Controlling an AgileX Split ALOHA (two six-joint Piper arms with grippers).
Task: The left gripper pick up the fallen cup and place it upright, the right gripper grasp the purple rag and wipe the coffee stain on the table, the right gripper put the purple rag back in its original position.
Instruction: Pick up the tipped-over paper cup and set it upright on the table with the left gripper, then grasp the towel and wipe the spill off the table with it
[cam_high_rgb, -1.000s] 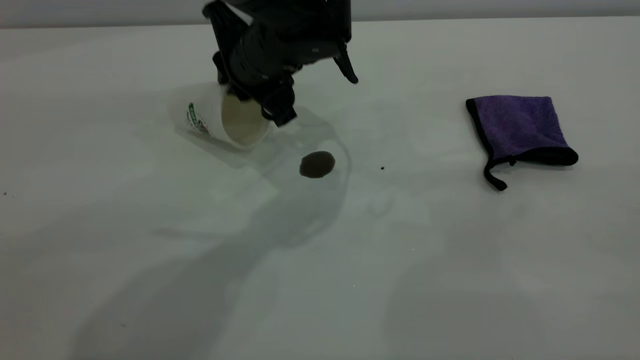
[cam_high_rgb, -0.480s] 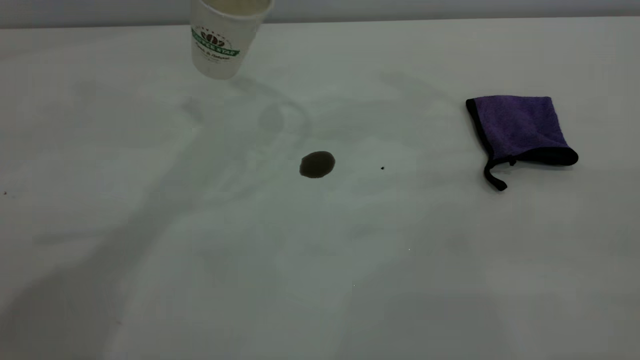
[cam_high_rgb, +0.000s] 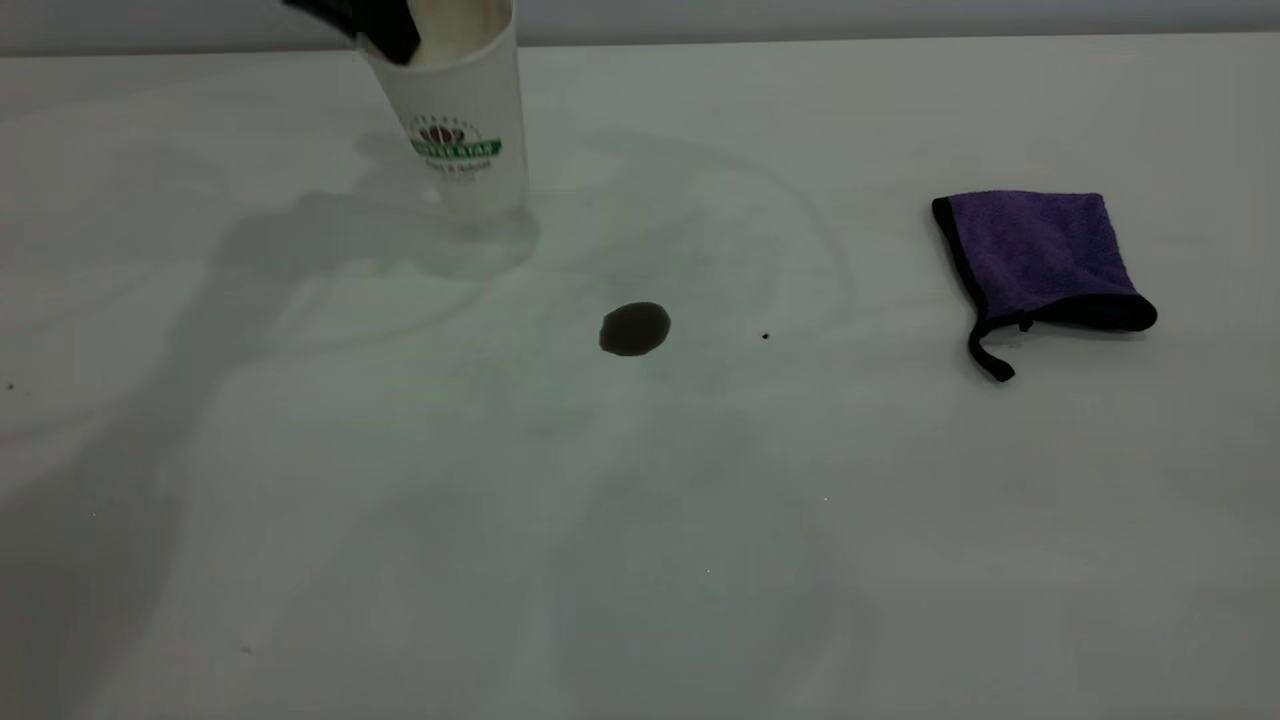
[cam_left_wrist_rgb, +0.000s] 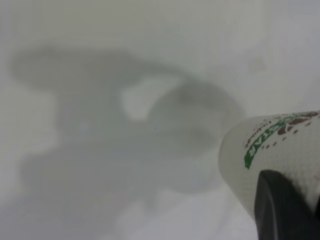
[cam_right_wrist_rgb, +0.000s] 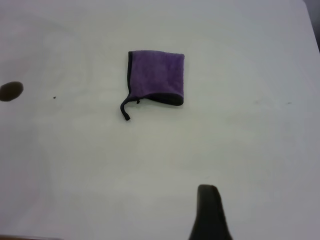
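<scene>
The cup (cam_high_rgb: 462, 130) is upright at the far left of the table (cam_high_rgb: 640, 560), its base at or just above the surface. My left gripper (cam_high_rgb: 385, 25) is shut on the cup's rim; in the left wrist view one finger (cam_left_wrist_rgb: 280, 210) presses the cup's (cam_left_wrist_rgb: 280, 150) outer wall. The coffee stain (cam_high_rgb: 634, 328) lies mid-table, in front and to the right of the cup, and also shows in the right wrist view (cam_right_wrist_rgb: 11, 90). The purple rag (cam_high_rgb: 1035, 255) lies flat at the right, untouched. My right gripper (cam_right_wrist_rgb: 210, 212) hangs well back from the rag (cam_right_wrist_rgb: 157, 77).
A tiny black speck (cam_high_rgb: 765, 336) lies right of the stain. The table's far edge meets a grey wall just behind the cup. Arm shadows fall across the left half of the table.
The cup went from lying on its side to being lifted upright, and now it has come down lower and slightly right. The rag and stain have not moved.
</scene>
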